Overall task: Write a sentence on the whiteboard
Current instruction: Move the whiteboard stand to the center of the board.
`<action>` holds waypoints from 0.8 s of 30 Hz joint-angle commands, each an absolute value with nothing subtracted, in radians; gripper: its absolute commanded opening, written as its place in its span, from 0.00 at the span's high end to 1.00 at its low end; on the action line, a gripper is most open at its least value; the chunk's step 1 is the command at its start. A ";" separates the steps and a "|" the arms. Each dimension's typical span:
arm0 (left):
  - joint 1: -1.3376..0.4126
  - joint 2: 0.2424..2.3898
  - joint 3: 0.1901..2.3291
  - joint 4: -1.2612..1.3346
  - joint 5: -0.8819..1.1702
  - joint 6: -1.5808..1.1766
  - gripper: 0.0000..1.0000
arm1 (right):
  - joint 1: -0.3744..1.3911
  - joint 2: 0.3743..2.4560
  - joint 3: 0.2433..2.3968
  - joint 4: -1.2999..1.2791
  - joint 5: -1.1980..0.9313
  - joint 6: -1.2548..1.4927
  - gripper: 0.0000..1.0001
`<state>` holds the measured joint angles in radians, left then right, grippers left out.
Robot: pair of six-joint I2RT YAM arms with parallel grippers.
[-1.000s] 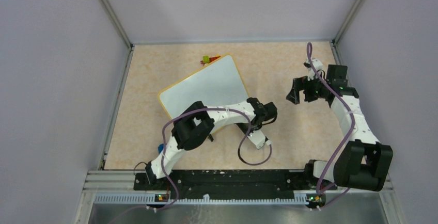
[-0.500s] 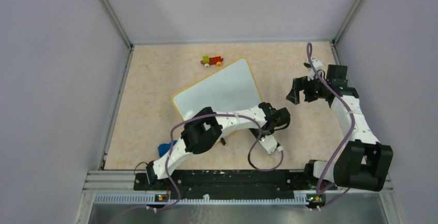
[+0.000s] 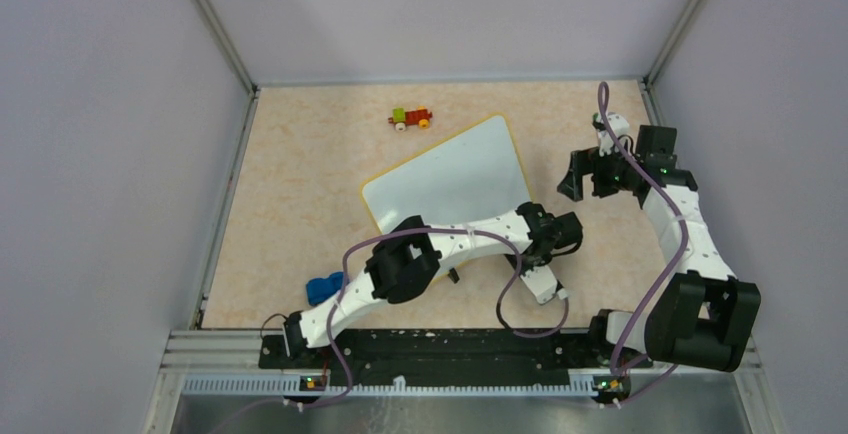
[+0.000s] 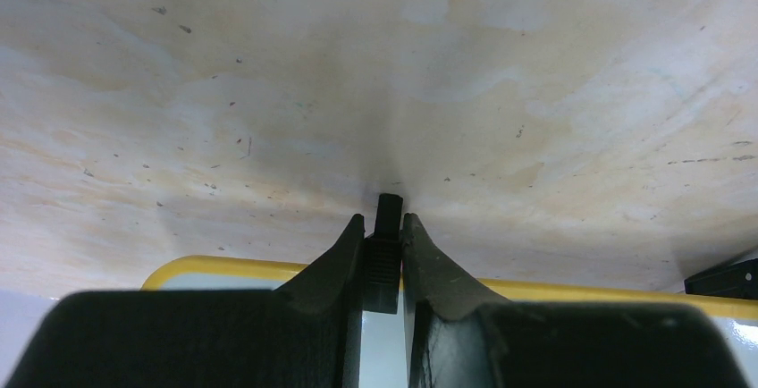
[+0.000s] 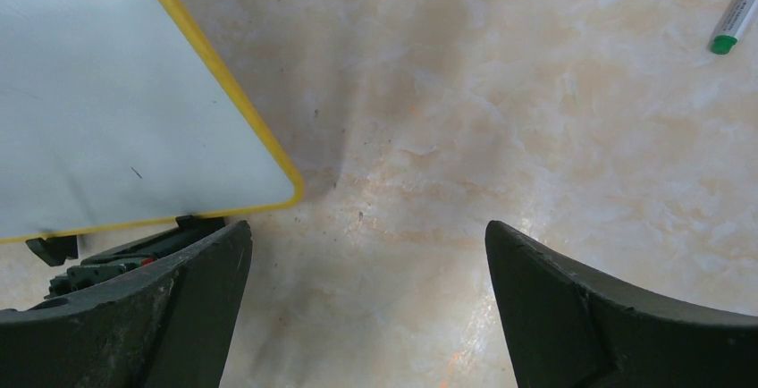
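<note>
You are holding one whiteboard (image 3: 450,179) at mid-table. Your left gripper (image 4: 383,227), at the board's 4 o'clock, is pinching one black clip (image 4: 388,202) on its rim. Your right gripper (image 5: 365,236), at 3 o'clock, is hanging with its fingers apart. One toy train (image 3: 411,117) is lying at 11 o'clock.

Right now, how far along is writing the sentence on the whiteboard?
Barely started. No writing shows on the whiteboard. In hand: the left gripper is shut on a black clip at the board's yellow rim. The right gripper is open and empty, and the green-capped marker lies on the table, not picked up. Left: grasp the marker and write the whole sentence.
</note>
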<state>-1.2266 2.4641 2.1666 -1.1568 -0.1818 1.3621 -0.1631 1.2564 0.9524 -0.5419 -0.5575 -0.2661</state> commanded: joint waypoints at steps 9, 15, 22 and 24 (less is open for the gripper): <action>-1.252 2.420 2.189 -1.054 -0.115 1.357 0.49 | -0.179 1.215 1.010 -0.529 -0.563 -0.265 0.01; -1.252 2.311 2.094 -1.043 -0.063 1.340 0.34 | -0.182 1.206 1.015 -0.512 -0.581 -0.252 0.01; -1.252 2.163 1.936 -1.027 -0.022 1.317 0.06 | -0.213 1.189 1.040 -0.474 -0.621 -0.221 0.01; -1.250 2.113 1.916 -1.033 -0.006 1.298 0.04 | -0.232 1.200 1.059 -0.467 -0.641 -0.209 0.01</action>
